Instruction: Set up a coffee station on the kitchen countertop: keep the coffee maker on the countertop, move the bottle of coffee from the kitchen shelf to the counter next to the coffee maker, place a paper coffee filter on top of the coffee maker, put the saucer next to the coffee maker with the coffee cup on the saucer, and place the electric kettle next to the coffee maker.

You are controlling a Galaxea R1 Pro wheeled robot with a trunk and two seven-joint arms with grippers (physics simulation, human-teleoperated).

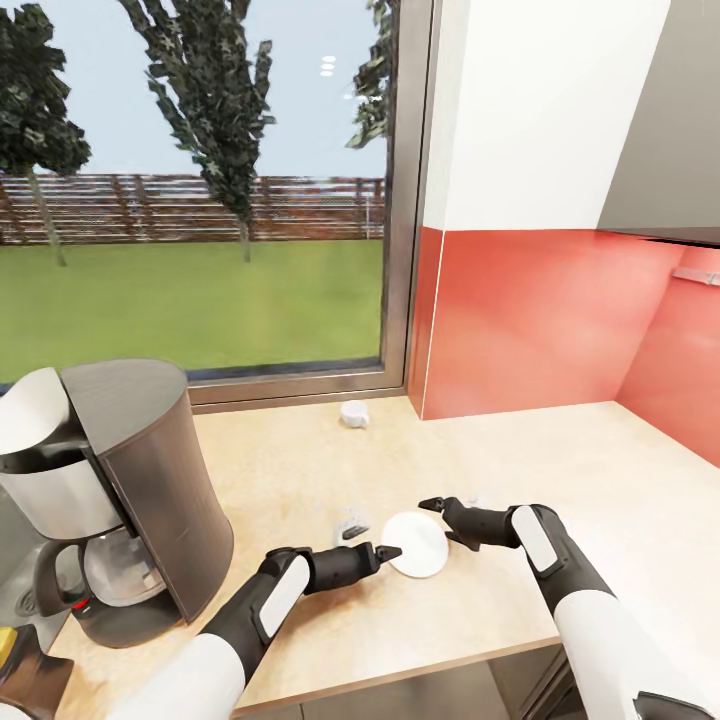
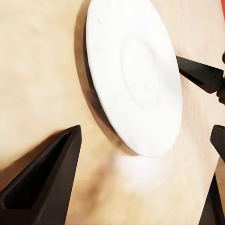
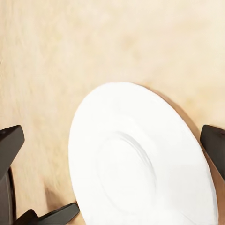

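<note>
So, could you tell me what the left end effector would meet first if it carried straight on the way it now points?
Most likely the saucer: the left end effector points at its near rim, though whether it would clip or ride over it is unclear.

I see the kitchen countertop (image 1: 300, 470) as pale matt wood-look laminate. The saucer (image 1: 418, 545) looks smooth glazed white ceramic. The coffee maker (image 1: 140, 490) reads as brushed grey metal with 1 clear glass carafe (image 1: 120, 568).
</note>
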